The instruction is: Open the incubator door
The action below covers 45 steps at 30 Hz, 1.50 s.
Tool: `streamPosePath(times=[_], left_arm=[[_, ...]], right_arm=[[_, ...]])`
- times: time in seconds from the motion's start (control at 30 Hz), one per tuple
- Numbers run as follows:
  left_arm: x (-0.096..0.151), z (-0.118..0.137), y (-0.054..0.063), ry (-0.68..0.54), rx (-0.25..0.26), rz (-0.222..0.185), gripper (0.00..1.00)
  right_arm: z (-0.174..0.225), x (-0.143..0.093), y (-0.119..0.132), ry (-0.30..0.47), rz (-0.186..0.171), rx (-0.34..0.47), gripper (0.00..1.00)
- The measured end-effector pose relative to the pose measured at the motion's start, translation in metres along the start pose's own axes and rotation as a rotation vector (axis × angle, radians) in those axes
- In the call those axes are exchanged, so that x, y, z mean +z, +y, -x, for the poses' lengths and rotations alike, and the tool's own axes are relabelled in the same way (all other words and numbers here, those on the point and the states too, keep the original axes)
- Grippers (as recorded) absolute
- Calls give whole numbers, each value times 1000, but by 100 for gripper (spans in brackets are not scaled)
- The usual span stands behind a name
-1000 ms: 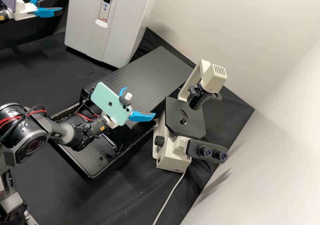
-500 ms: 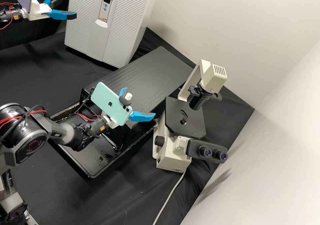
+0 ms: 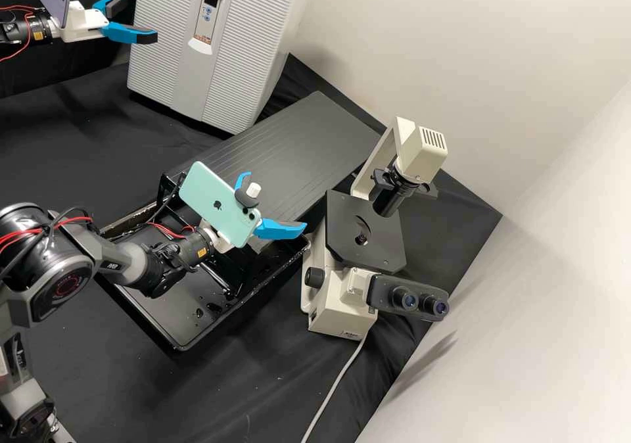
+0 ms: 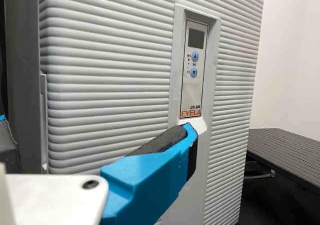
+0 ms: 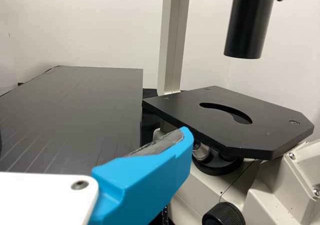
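Note:
The white incubator stands at the back left in the high view, its ribbed door closed. My left gripper is open and holds nothing, level with the door's upper left part and in front of it. In the left wrist view the left gripper has its fingers wide apart before the door; one fingertip overlaps the area just under the white handle lip, contact unclear. My right gripper is open and empty above the black tray, left of the microscope; in the right wrist view, the right gripper faces the microscope stage.
A microscope with a black stage stands right of the black tray. Between incubator and microscope lies a dark grooved panel. A grey cable runs from the microscope toward the front.
My left gripper has moved right toward the incubator, quickly at first, then only a little, and now overlaps the door's left edge in the high view. The right arm has stayed still.

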Motion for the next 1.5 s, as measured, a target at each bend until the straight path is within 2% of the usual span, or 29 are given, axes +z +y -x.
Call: streamPosePath(times=[0.37,0.83,1.5], left_arm=[[16,-6,-7,-42,-20,7,100],[16,-6,-7,-42,-19,7,100],[-2,0,-4,8,-20,3,100]], right_arm=[[0,0,0,0,0,0,100],[0,0,0,0,0,0,100],[0,0,0,0,0,0,100]])
